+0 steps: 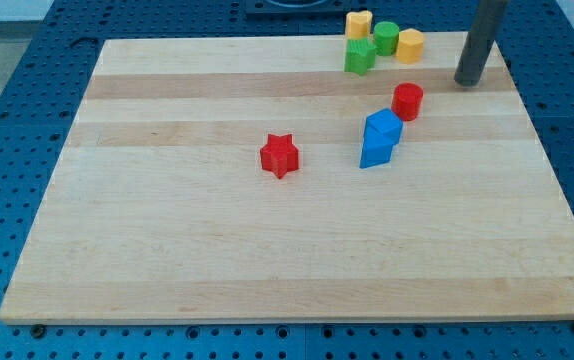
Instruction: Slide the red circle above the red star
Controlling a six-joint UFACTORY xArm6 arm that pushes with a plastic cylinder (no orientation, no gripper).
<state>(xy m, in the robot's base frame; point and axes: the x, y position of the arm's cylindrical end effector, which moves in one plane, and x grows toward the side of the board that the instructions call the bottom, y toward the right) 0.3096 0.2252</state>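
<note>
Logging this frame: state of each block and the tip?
my tip: touching nothing, to the view's right of the red circle
red circle: upright, beside blue blocks
red star: alone, flat
blue blocks: two, touching
green star, green circle, yellow blocks: clustered at the view's top

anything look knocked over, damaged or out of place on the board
Nothing stands out. The red circle touches the blue blocks; the red star sits alone mid-board. Yellow and green blocks cluster at the view's top edge. My tip rests right of the red circle.
</note>
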